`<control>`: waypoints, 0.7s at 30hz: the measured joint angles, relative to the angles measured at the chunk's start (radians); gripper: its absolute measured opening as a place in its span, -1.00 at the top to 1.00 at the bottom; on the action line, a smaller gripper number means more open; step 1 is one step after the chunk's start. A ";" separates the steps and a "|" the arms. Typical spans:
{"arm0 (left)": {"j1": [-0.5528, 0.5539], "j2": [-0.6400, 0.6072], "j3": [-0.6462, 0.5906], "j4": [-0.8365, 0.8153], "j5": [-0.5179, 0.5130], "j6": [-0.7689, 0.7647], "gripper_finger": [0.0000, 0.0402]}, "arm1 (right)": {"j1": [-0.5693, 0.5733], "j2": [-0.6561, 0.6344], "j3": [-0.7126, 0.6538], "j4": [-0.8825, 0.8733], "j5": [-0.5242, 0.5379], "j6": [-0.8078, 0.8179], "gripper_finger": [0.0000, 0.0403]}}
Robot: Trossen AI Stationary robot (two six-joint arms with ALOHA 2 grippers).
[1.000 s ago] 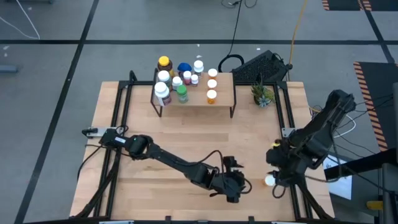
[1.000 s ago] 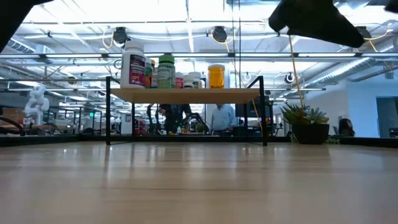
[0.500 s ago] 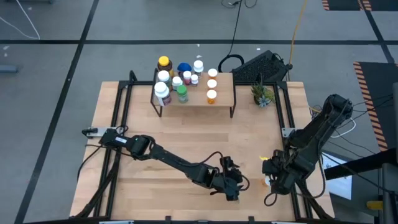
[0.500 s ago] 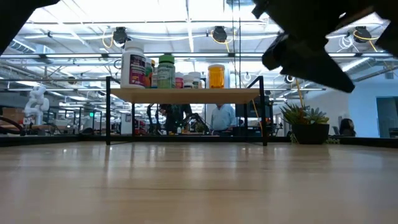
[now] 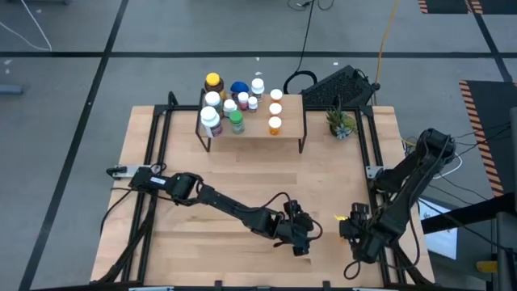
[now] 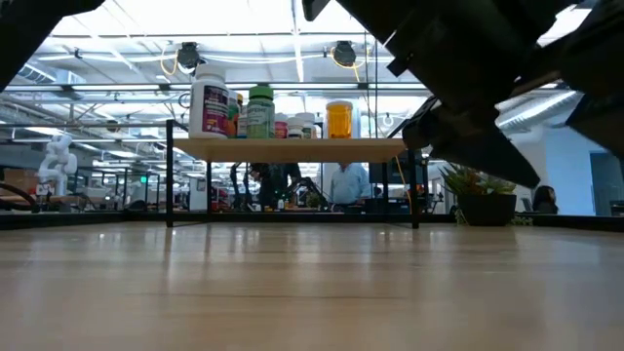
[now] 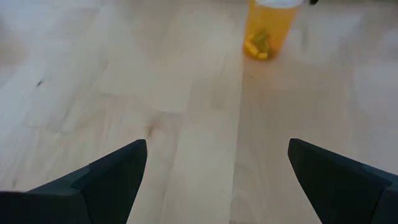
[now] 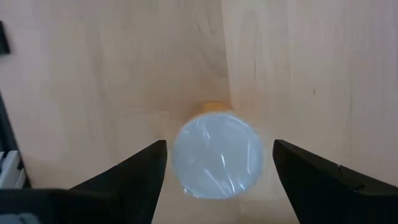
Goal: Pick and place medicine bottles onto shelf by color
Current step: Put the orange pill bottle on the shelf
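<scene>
Item: orange pill bottle with a white cap, standing upright on the counter at its near right, well apart from the shelf.

Position of grippers: your right gripper hangs directly above it, fingers partly open, one to each side of the cap, touching nothing. Your left gripper is spread and empty, low over the counter just beside the same spot; the bottle shows ahead of it.

Handling, as judged: small, rigid plastic, light. A few yellow pills sit at the bottom, so most of it is likely empty and it will tip easily if nudged. The wall is smooth and round, so it can slip or roll out of an off-centre pinch.

Where to take hold: lower so the fingers close across the cap or just under it, centred on the cylinder, and keep it upright.

Destination: the shelf already carries the other bottles; three orange ones stand in a row toward its right end.

Hazard: both arms are crowded near one bottle.
</scene>
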 joint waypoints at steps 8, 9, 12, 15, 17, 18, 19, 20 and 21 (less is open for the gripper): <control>-0.005 0.000 0.000 0.017 0.001 -0.011 -0.97 | 0.007 0.055 0.000 0.000 0.016 -0.004 -0.33; -0.006 -0.006 0.000 -0.003 0.001 -0.006 -0.97 | 0.007 0.056 0.000 0.001 0.016 -0.004 -0.29; -0.005 -0.063 0.000 -0.209 -0.030 -0.017 -0.97 | 0.004 0.055 0.000 -0.001 0.015 -0.003 -0.12; -0.009 -0.179 0.001 -0.431 -0.194 -0.082 -0.97 | -0.003 0.041 0.000 -0.003 0.014 -0.004 0.03; -0.014 -0.250 0.004 -0.534 -0.274 -0.101 -0.97 | -0.022 0.025 0.000 0.000 0.012 -0.012 0.03; -0.018 -0.278 0.004 -0.579 -0.291 -0.103 -0.97 | -0.035 0.014 0.001 0.000 0.011 -0.018 0.03; -0.024 -0.305 0.004 -0.620 -0.297 -0.101 -0.97 | -0.050 0.005 0.007 -0.005 0.011 -0.029 0.03; -0.031 -0.333 0.001 -0.666 -0.304 -0.100 -0.97 | -0.072 -0.006 0.018 -0.013 0.011 -0.051 0.03; -0.037 -0.356 0.000 -0.714 -0.318 -0.100 -0.97 | -0.097 -0.015 0.035 -0.026 0.007 -0.072 0.02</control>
